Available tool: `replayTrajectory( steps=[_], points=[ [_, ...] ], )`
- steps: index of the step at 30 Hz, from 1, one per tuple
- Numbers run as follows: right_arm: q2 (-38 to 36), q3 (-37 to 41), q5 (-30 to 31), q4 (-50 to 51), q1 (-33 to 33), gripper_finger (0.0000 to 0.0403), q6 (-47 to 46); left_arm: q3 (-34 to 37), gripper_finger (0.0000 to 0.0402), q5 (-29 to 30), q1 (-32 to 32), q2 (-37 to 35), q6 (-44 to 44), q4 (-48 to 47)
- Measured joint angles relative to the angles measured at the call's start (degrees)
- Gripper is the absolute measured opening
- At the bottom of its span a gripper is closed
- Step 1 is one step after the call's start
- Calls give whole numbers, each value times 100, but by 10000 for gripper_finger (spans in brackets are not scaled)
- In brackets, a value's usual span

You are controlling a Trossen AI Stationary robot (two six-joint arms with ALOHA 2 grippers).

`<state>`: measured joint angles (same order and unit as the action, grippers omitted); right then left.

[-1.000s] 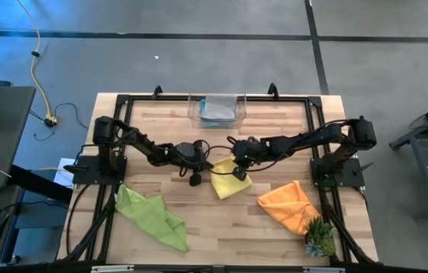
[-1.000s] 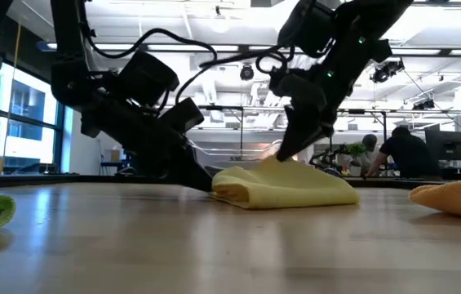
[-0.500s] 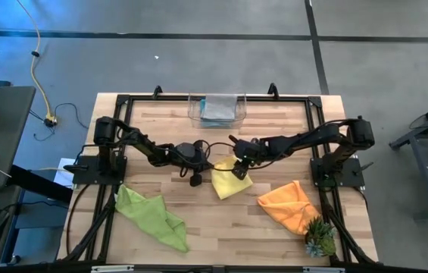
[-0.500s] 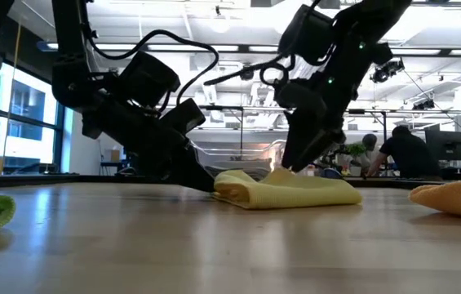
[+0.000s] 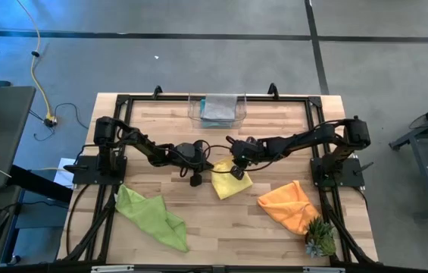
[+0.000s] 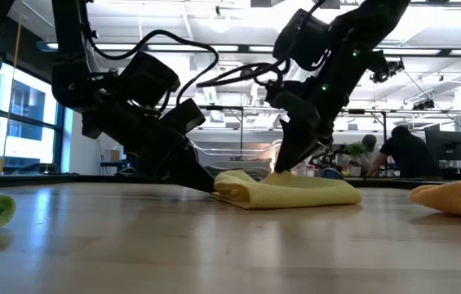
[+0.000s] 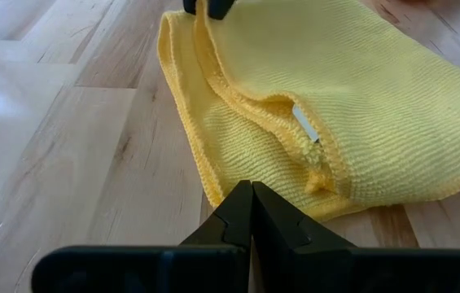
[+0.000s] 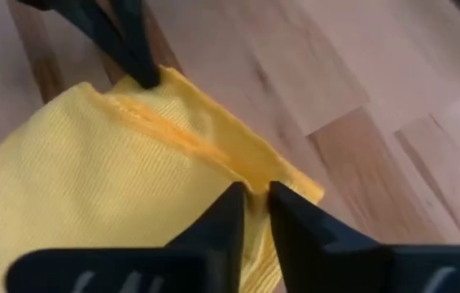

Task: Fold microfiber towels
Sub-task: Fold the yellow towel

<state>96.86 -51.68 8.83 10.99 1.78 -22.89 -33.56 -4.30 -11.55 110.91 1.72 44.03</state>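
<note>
The yellow towel (image 5: 230,183) lies in the middle of the table (image 5: 221,227), and both arms work on it. It looks folded over at least once, with two layers showing along one edge. It is not neat yet, because one corner sticks out.

The left gripper (image 7: 251,213) has its jaws shut tight with nothing between them. Its tip rests on the cloth at the left edge of the yellow towel, so it seems to press or pin there rather than hold.

The right gripper (image 8: 251,213) is down on the far edge of the same towel. Its jaws are nearly closed, with only a thin gap. A bit of the yellow edge sits right at that gap, so it may be pinching the cloth, but the pictures do not show this for sure.

The green towel (image 5: 153,216) lies crumpled near the front left of the table. The orange towel (image 5: 289,205) lies bunched near the front right, next to the plant (image 5: 320,239). Neither one is folded.

The bin (image 5: 217,110) at the back of the table holds some cloth that looks grey and blue. It may be finished work.

So this job looks about half done.
</note>
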Motion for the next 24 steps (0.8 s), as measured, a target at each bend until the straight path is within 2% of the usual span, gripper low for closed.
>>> replayTrajectory(
  steps=[3, 5, 12, 16, 19, 24],
  points=[
    [0, 0, 6, 15, -4, 38, 120, 0, 0, 0, 0, 0, 0, 0],
    [-68, 0, -2, 214, -23, 46, 152, 2, 0, -2, 0, 0, 0, 0],
    [-120, 0, 62, 308, -42, 127, 135, 2, 0, -3, 0, 0, 0, 0],
    [-82, 0, -63, 84, -28, 153, 240, 3, 0, -2, 0, 2, -2, 0],
    [1, -1, -147, -35, -28, 151, 304, 2, 0, -4, 0, 2, -4, -2],
    [205, 0, -205, -140, -28, 120, 306, 4, 0, -12, 2, 4, -4, 11]
  ],
)
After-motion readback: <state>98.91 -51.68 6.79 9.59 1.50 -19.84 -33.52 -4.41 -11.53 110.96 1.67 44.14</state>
